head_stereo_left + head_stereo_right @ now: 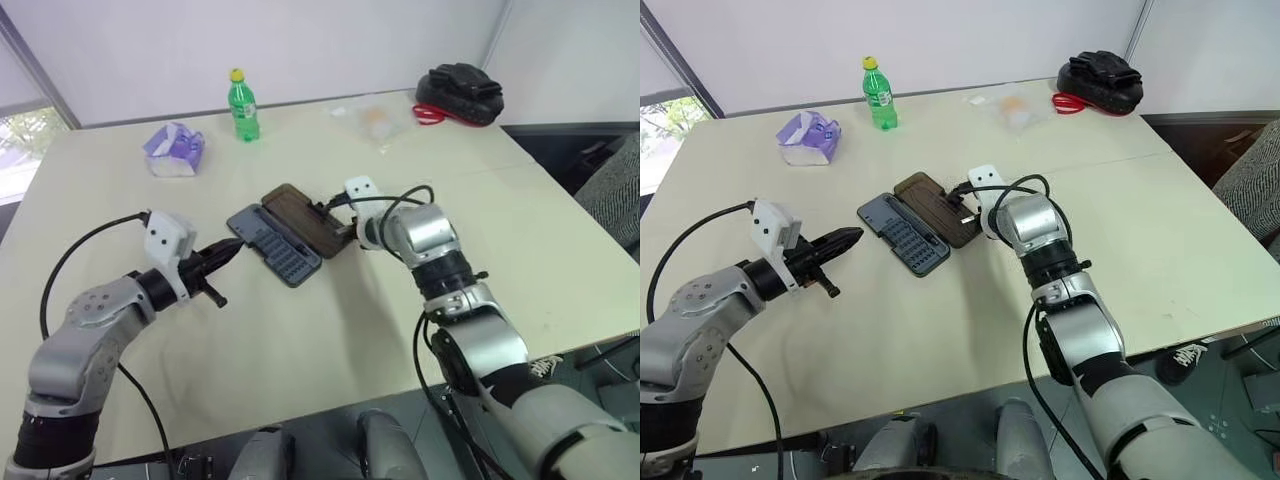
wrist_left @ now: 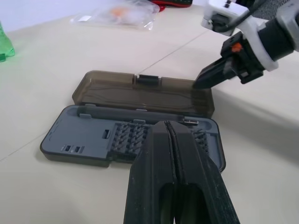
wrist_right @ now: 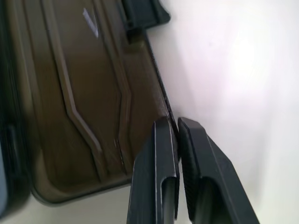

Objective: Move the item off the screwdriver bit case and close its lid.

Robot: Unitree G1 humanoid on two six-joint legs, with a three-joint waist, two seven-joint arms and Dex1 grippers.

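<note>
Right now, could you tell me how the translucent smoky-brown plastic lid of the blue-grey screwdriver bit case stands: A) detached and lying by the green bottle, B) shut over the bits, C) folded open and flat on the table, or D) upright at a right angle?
C: the smoky-brown lid lies flat on the table beside the blue-grey base, whose rows of bits are uncovered.

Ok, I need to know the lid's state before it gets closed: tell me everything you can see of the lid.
The lid is a translucent smoky-brown plastic panel with rounded corners, raised ribs and a small dark latch tab on its far long edge. It lies flat, open, on the table, hinged beside the blue-grey case. The shut right tool touches its long edge near a corner.
</note>
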